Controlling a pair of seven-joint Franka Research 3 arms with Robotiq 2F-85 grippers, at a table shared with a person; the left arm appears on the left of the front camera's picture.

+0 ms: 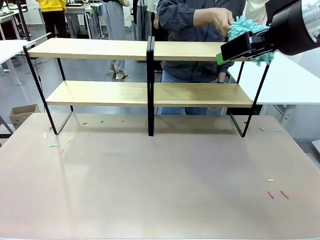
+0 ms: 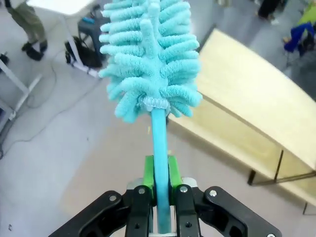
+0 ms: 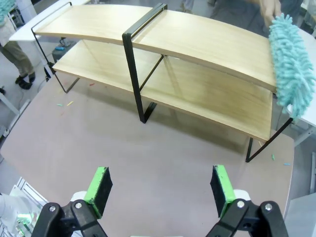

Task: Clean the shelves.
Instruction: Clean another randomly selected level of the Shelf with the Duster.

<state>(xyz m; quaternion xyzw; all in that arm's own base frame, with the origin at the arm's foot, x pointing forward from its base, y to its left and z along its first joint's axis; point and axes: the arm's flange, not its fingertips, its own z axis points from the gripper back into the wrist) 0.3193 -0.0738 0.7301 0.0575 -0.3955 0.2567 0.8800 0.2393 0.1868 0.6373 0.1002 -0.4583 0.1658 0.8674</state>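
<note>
Left gripper [image 2: 160,173] has its jaws clamped on the duster [image 2: 150,59] handle with the fluffy head clear of the shelves [image 1: 100,49] at the bench's [image 1: 160,190] far side. The right gripper [image 3: 160,185] hangs wide open, holding nothing.

— What sort of place are you working in?

— A robotics lab, as far as I can see. Past the far edge of my bench [image 1: 160,200], behind the shelves [image 1: 100,49], there are more white tables [image 1: 292,82] on metal legs, with several people [image 1: 52,12] standing among them.

— Anything else?

— A cardboard box [image 1: 22,114] sits on the grey floor [image 2: 29,173] off the bench's left edge, and dark equipment [image 2: 86,39] is stowed under another table.
</note>
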